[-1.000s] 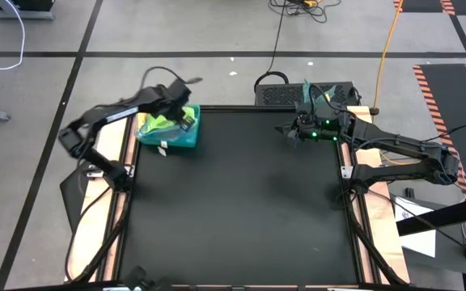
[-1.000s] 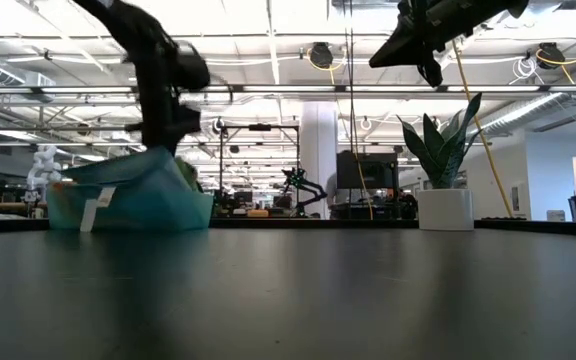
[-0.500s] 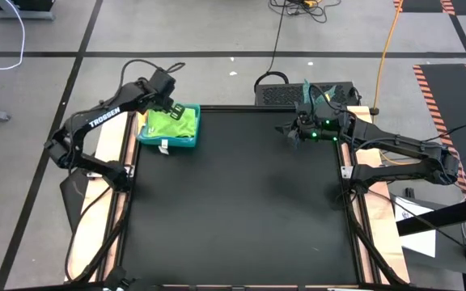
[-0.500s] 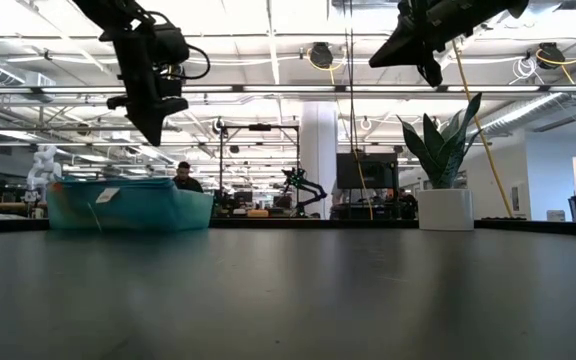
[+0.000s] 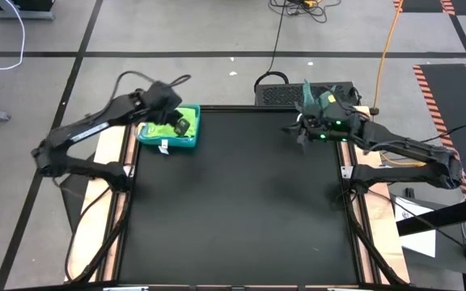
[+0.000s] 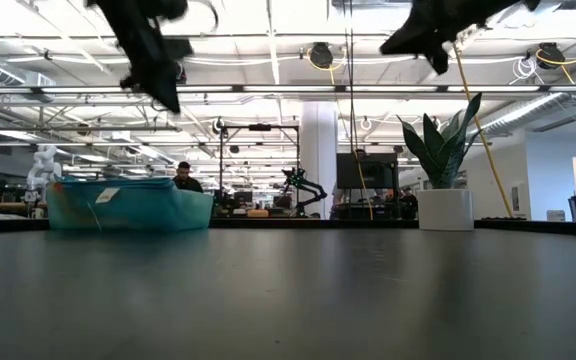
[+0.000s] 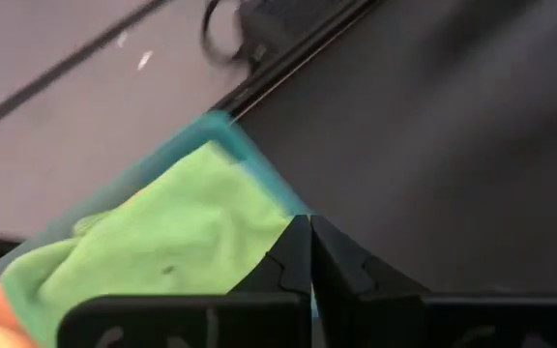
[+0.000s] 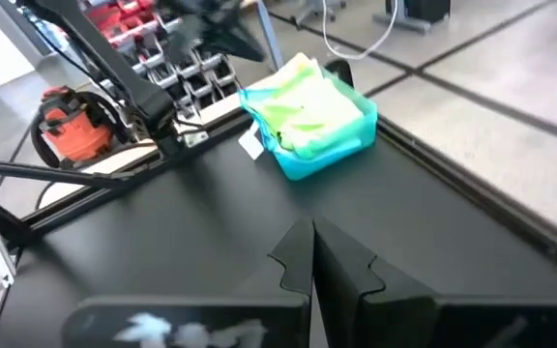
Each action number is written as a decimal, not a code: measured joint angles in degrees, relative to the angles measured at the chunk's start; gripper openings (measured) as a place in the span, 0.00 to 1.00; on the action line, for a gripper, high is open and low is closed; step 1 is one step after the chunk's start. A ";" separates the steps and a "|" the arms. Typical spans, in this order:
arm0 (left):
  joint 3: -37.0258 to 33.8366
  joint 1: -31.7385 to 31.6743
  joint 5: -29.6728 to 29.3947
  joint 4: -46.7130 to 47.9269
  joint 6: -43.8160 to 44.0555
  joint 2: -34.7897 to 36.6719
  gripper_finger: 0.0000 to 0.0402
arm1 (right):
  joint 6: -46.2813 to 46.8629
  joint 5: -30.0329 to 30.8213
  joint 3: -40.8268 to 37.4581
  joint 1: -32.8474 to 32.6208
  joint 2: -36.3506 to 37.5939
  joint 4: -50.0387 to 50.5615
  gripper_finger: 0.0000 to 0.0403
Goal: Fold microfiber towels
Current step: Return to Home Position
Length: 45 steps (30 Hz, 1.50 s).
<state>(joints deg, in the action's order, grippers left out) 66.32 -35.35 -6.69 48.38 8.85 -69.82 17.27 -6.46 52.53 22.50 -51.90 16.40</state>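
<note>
Towels (image 5: 158,123) in far-left bin (image 5: 186,144); left gripper (image 5: 181,127) over it, right gripper (image 5: 294,133) far right, both clenched empty. Homing is likely all you have left.

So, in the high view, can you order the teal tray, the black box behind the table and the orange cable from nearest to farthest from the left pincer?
1. Teal tray: directly under the left pincer, at the table's back left corner.
2. Black box: just past the table's back edge, toward the right.
3. Orange cable: hanging down from above, to the back right corner.
</note>
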 joint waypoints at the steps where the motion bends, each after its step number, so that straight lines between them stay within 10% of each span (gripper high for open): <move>1: 0.02 1.84 -0.28 0.18 1.10 2.07 0.01 | -0.53 0.00 0.00 0.00 1.36 0.87 0.00; 14: -17.49 33.80 -11.76 -5.12 25.81 29.38 0.00 | 8.47 -9.84 -14.61 -3.52 23.11 -3.56 0.00; 29: -28.15 76.11 -42.47 -12.52 42.54 27.93 0.00 | 9.56 8.67 -27.80 -23.82 24.56 -25.49 0.00; 35: -28.13 77.03 -41.73 -1.75 46.43 32.59 0.00 | 7.58 6.75 -27.82 -25.89 23.72 -26.17 0.00; 45: -28.28 67.60 -39.64 -3.31 29.04 43.87 0.00 | 6.21 4.31 -27.82 -23.57 22.21 -27.54 0.00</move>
<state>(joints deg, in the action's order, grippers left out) 38.05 32.25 -46.33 45.06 37.89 -25.95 23.48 -2.15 24.71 -1.07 -29.69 -11.14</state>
